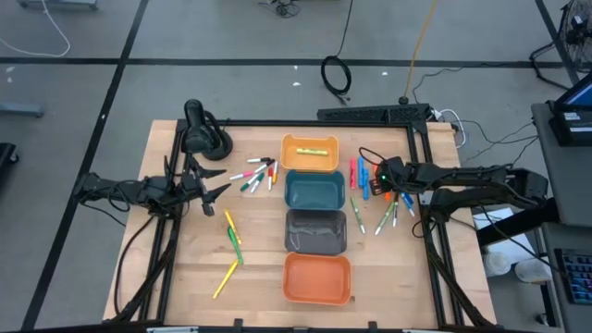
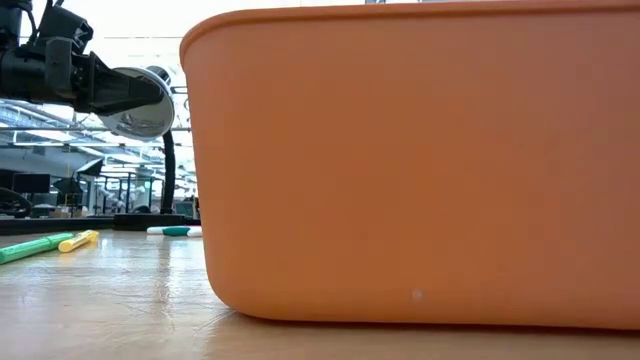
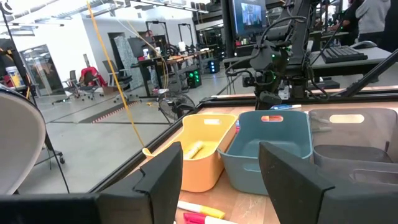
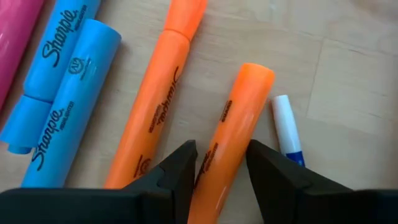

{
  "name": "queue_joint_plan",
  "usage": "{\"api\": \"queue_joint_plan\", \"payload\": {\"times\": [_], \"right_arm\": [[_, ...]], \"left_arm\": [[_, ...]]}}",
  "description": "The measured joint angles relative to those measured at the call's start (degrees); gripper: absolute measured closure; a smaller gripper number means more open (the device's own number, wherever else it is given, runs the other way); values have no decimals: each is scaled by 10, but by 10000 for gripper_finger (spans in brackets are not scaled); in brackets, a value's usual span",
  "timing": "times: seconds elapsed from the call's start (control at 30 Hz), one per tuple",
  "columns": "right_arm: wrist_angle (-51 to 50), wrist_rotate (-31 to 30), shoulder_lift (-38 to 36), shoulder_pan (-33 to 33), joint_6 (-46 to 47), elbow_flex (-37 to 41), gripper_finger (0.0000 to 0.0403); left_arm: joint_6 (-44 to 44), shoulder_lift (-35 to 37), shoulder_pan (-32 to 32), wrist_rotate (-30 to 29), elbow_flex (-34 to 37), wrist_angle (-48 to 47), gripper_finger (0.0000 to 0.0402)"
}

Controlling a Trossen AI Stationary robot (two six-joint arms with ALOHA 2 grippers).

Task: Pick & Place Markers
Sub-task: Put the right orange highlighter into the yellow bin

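The right arm reaches in from the table's 3 o'clock edge, stretched low toward the middle, and its wrist points down at the wood. The right gripper [image 4: 219, 163] has its fingers [image 4: 176, 169] a narrow gap apart, one on each side of an orange marker [image 4: 231, 124] that lies flat on the table; they are still part open around its barrel, and actual contact is hard to confirm. Just beside it at 9 o'clock lies a second orange marker [image 4: 158, 102], then two blue markers [image 4: 74, 81] and the edge of a pink one, cut off by the frame. A white and blue marker [image 4: 287, 127] lies close at 3 o'clock.

From above, this gripper [image 1: 387, 185] sits over a cluster of markers [image 1: 370, 190] just at 3 o'clock of the teal bin [image 1: 314, 190].

The left arm waits at the 9 o'clock side, level above the table. The left gripper [image 3: 217, 177] holds nothing, its fingers spread wide.

Four bins run down the middle: light orange bin [image 1: 311, 152] with a yellow marker [image 1: 314, 150] inside, teal, grey bin [image 1: 315, 229] and orange bin [image 1: 316, 277]. More markers [image 1: 254, 174] lie at 9 o'clock of the bins, and yellow and green ones [image 1: 231, 242] lie nearer 7 o'clock.

In the low view the orange bin fills most of the picture and hides the right side.
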State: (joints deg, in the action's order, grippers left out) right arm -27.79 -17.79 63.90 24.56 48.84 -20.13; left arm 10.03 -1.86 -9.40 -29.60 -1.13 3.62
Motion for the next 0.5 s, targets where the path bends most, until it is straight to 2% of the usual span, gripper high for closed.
{"api": "queue_joint_plan", "payload": {"times": [0.2,0.43,0.5], "right_arm": [[2,-2,1,0,-11,1,278],[34,-6,-23,0,-54,1,354],[45,-4,-40,1,-70,0,355]], "left_arm": [[0,0,0,0,0,0,188],[0,0,0,0,0,0,188],[0,0,0,0,0,0,188]]}}
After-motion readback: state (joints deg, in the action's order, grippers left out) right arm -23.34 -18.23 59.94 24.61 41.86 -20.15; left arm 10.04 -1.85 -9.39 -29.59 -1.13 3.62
